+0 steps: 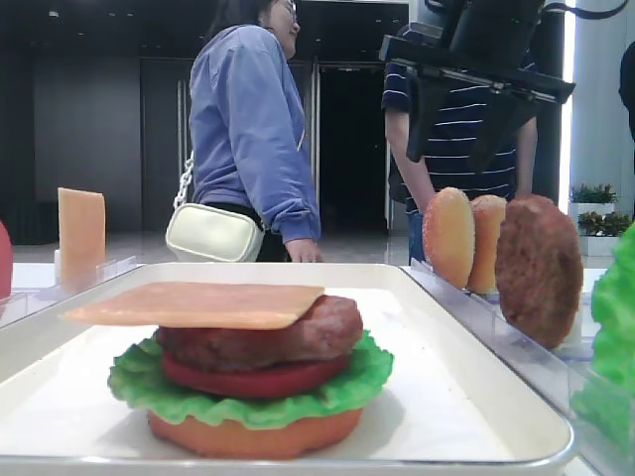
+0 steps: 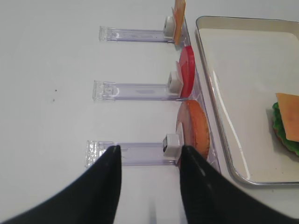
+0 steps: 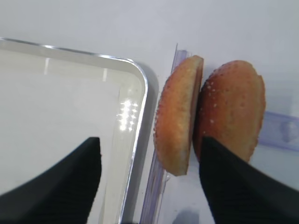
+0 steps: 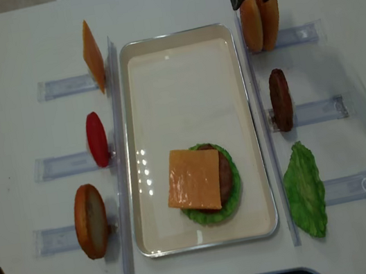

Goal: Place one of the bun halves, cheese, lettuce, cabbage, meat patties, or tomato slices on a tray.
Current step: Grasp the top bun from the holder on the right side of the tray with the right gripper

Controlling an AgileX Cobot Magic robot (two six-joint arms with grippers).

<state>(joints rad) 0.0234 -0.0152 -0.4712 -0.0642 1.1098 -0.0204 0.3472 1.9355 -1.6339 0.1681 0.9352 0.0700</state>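
Observation:
Two speckled bun halves (image 3: 177, 116) (image 3: 233, 112) stand on edge in a clear rack right of the white tray (image 4: 177, 60). My right gripper (image 3: 149, 140) hovers just above them, open, with the nearer half below the gap and nothing held. On the tray sits a stack: cheese (image 4: 193, 179) on top, then a meat patty (image 1: 268, 337), tomato slice (image 1: 258, 377), lettuce (image 1: 238, 392) and a flat bun disc (image 1: 253, 431). My left gripper (image 2: 149, 151) is open over a rack (image 2: 131, 154) left of the tray, holding nothing.
Left racks hold an upright orange slab (image 4: 92, 56), a red tomato slice (image 4: 97, 139) and a bun piece (image 4: 90, 221). Right racks hold a patty (image 4: 280, 99) and a lettuce leaf (image 4: 304, 190). Two people (image 1: 248, 129) stand behind the table.

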